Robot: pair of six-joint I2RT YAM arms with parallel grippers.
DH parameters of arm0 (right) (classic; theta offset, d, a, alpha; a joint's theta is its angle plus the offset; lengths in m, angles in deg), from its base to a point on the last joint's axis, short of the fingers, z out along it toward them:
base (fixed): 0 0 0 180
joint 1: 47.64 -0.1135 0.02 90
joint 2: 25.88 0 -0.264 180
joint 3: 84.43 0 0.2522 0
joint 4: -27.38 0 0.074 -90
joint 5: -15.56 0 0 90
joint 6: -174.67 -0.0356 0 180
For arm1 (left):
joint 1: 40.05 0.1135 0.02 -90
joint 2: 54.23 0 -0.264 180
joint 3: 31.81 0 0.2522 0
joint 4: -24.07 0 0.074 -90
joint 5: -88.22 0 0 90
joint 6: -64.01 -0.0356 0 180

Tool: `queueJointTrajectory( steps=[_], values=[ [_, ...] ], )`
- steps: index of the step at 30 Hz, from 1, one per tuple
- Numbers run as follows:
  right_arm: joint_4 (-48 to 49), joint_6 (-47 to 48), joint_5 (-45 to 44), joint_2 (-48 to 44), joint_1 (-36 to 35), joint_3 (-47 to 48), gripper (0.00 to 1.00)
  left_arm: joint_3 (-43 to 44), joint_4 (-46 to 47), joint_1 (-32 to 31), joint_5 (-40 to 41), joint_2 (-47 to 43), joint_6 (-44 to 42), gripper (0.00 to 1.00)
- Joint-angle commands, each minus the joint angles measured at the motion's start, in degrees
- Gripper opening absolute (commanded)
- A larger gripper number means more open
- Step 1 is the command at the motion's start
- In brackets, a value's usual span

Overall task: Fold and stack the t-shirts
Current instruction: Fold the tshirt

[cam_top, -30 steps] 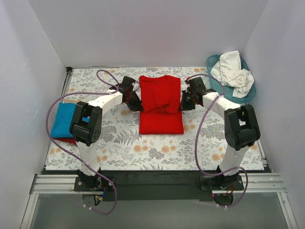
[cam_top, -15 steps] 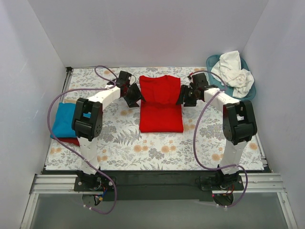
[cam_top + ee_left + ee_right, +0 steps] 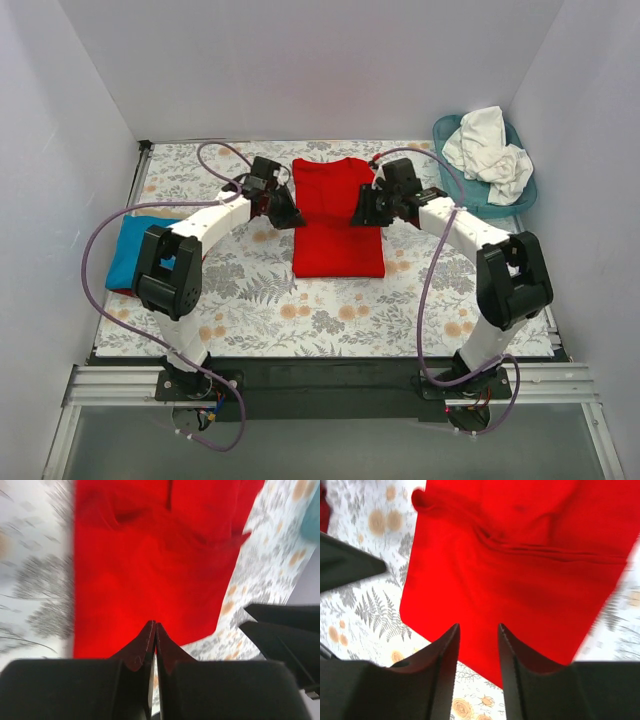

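Resting at the left edge of the surface (image 3: pixel 300 320), a folded blue shirt (image 3: pixel 135 248) lies flat, partly hidden by the left arm. Right of it, the left pincer (image 3: pixel 283 208) sits clenched at the left edge of the red shirt (image 3: pixel 338 215), with no cloth visibly caught between its tips. That red shirt lies folded at the middle of the surface, slightly rumpled toward its far end. The right pincer (image 3: pixel 365 210) hovers at its right edge, released, jaws apart and holding nothing. The cloth looks soft, light and limp; it would likely sag unless pinched at both side edges or corners together. At the far right, a teal basket (image 3: pixel 443 130) holds crumpled white shirts (image 3: pixel 490 152).
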Motion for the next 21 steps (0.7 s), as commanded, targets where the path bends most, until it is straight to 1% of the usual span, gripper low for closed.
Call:
queueJointTrajectory(
  steps=[1,5,6,7,10,16,19,21],
  values=[
    [2.58,-0.46,2.56,3.83,-1.5,1.41,0.41,-2.78,3.62,-3.42,-3.61,-0.07,2.25,0.0],
    [3.2,-0.11,6.6,10.85,-1.41,6.15,0.38,-6.46,8.28,-5.53,-6.52,1.06,4.01,0.0],
    [3.2,0.33,7.22,12.36,-1.41,8.78,0.37,-7.08,9.34,-5.62,-6.96,1.42,4.71,0.0],
    [3.29,0.42,9.49,15.42,-1.07,10.02,0.35,-7.87,10.92,-5.71,-7.58,1.94,5.06,0.0],
    [3.73,-0.63,13.27,20.35,0.34,14.24,0.33,-10.6,12.42,-5.71,-7.5,3.7,6.2,0.0],
    [5.75,-5.02,18.81,27.13,4.12,19.95,0.33,-17.18,13.83,-5.62,-5.83,4.06,8.14,0.0],
    [5.92,-6.52,21.1,30.64,5.17,21.37,0.32,-18.86,14.53,-5.62,-5.12,3.27,8.58,0.0],
    [6.19,-7.66,21.64,31.27,5.44,21.55,0.32,-19.48,14.54,-5.71,-4.95,2.74,8.58,0.0]
  ],
)
